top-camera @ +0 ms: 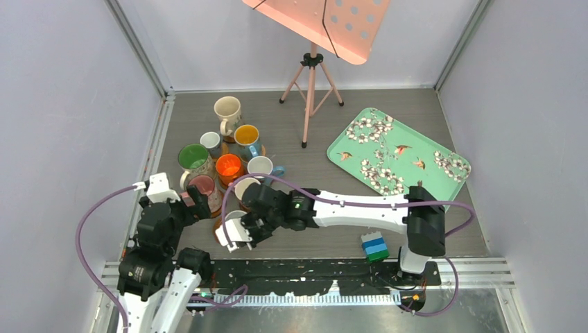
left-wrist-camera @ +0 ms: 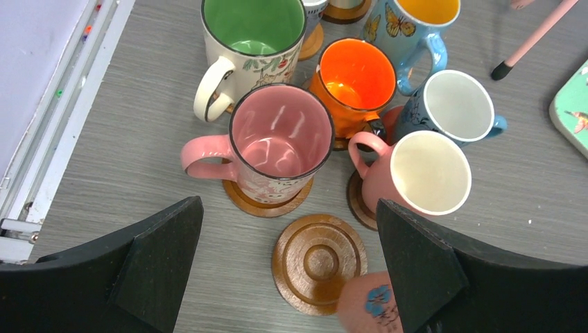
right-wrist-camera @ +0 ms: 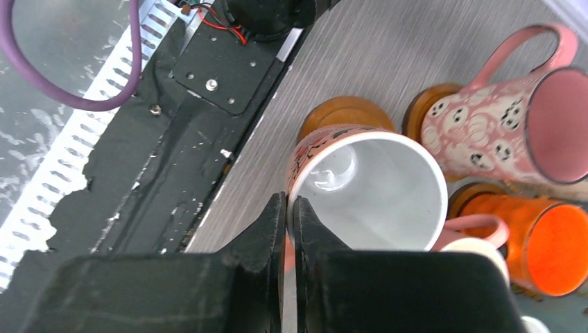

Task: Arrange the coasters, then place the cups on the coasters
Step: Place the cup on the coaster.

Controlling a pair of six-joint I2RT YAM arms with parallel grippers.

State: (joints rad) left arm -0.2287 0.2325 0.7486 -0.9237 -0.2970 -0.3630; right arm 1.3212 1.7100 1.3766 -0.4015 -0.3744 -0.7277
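nearest, the right pincer (right-wrist-camera: 290, 201) is clamped on the rim of a white-lined pink mug (right-wrist-camera: 374, 187), over the edge of a bare grooved coaster (left-wrist-camera: 319, 262). the left pincer (left-wrist-camera: 288, 208) gapes wide, empty. beyond, an all-pink mug (left-wrist-camera: 281, 135) sits on its own coaster (left-wrist-camera: 267, 201), more cups (top-camera: 229, 111) crowded behind on the counter (top-camera: 277, 118).

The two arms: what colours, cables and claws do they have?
Both the left arm and the right arm have white shells with black joint housings, and a purple cable loops along each. The left claw and the right claw have two flat, matt black fingers, wedge-shaped.
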